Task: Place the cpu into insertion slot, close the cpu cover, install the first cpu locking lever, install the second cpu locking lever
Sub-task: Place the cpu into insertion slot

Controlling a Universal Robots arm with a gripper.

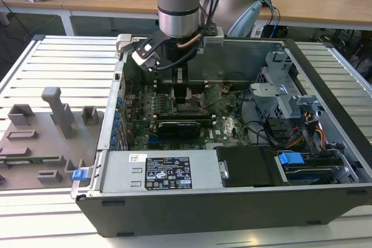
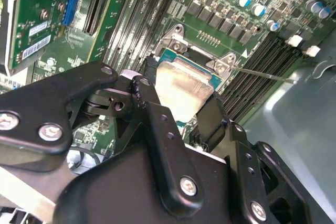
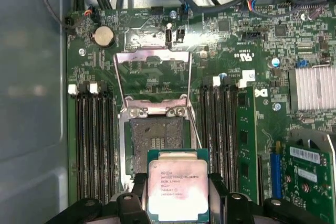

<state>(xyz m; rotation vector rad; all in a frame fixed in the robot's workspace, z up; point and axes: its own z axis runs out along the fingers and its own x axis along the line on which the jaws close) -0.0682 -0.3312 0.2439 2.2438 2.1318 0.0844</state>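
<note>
My gripper (image 3: pixel 177 198) is shut on the cpu (image 3: pixel 177 188), a small square chip with a silvery top, held by two opposite edges between black fingers (image 3: pixel 137 195). The chip hangs just above the insertion slot (image 3: pixel 157 139), overlapping one edge of its dark centre. The cpu cover (image 3: pixel 152 59), a thin metal frame, stands flipped open beyond the slot. In the second wrist view the cpu (image 2: pixel 184 87) sits between the fingers (image 2: pixel 212 119) over the metal-rimmed insertion slot (image 2: pixel 176 40). In the exterior view the gripper (image 1: pixel 187 98) reaches down into the open computer case over the green motherboard (image 1: pixel 224 123).
Long memory slots (image 3: pixel 89 145) flank the socket on both sides. A thin wire lever (image 2: pixel 262 75) sticks out beside it. A black card (image 1: pixel 180 127), drive cage (image 1: pixel 279 79) and power supply (image 1: pixel 157 169) crowd the case. A grey fixture tray (image 1: pixel 40 137) lies at the exterior view's left.
</note>
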